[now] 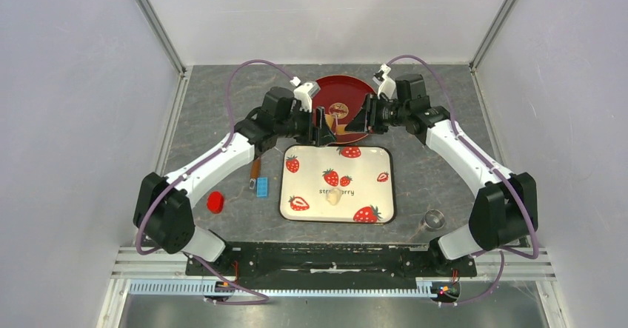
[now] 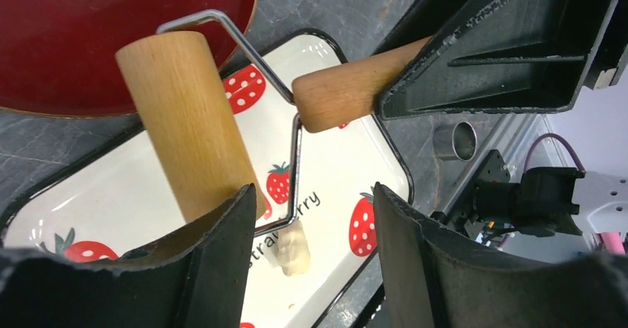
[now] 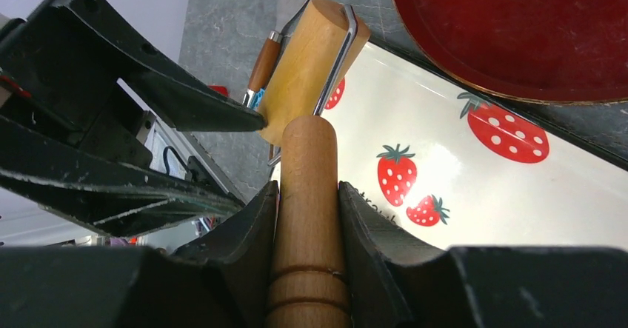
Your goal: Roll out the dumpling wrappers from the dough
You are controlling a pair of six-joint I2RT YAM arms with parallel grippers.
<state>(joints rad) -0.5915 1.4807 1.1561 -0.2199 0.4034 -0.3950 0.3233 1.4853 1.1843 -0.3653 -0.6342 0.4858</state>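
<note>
As the top camera shows, one small pale cream dough lump [image 1: 335, 196] lies on one white strawberry-printed tray [image 1: 309, 183]. Left wrist: left gripper [image 2: 315, 202] stands spread beside one tan wooden roller [image 2: 185, 121]. Right wrist: right gripper [image 3: 307, 191] clenches its handle.

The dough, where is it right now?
In the top view, the dough sits on the strawberry tray, near its front edge, just under the printed word, about midway from left to right.

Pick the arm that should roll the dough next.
Right. The right gripper is shut on the roller handle, above the tray where the dough lies. The left gripper is open beside the roller, gripping nothing.
</note>
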